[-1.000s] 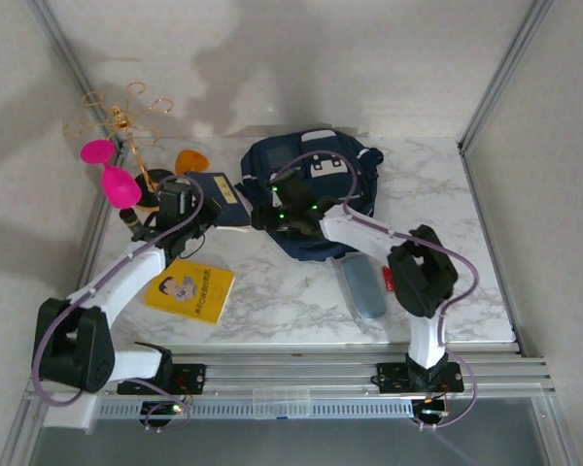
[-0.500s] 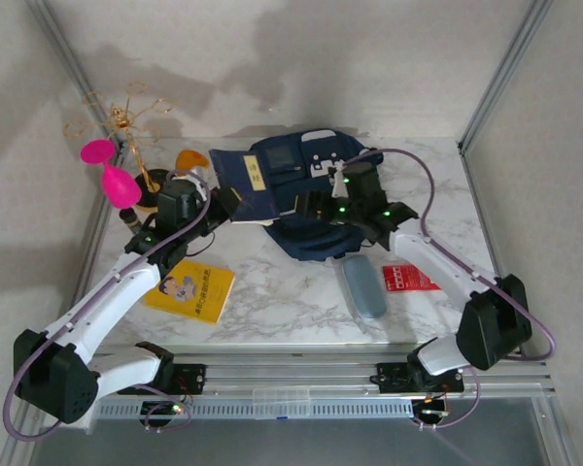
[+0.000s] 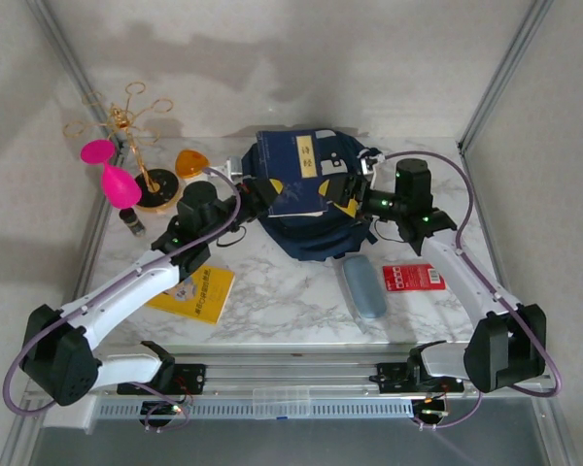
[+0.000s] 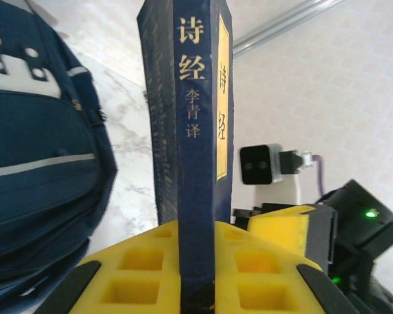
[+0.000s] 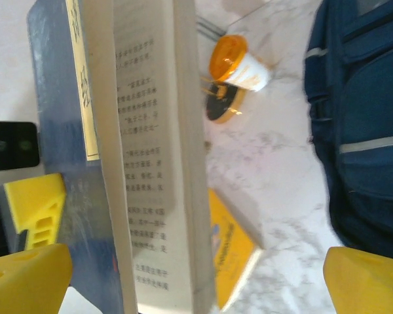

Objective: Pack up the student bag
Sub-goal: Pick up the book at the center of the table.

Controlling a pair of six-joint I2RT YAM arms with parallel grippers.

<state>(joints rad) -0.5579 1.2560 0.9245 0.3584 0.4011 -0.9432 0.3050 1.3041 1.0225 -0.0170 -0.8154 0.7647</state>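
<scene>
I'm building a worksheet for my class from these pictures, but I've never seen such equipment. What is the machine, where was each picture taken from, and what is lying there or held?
Two white robot arms are bolted at the near edge of a marble table, each ending in a two-finger gripper with yellow pads. The wide picture looks down from above; the other two come from cameras on the wrists. The left gripper clamps a navy book near the student bag. The right gripper is open, fingers either side of the book. On the table lie a yellow book, a grey case, a red packet and a gold stand.
</scene>
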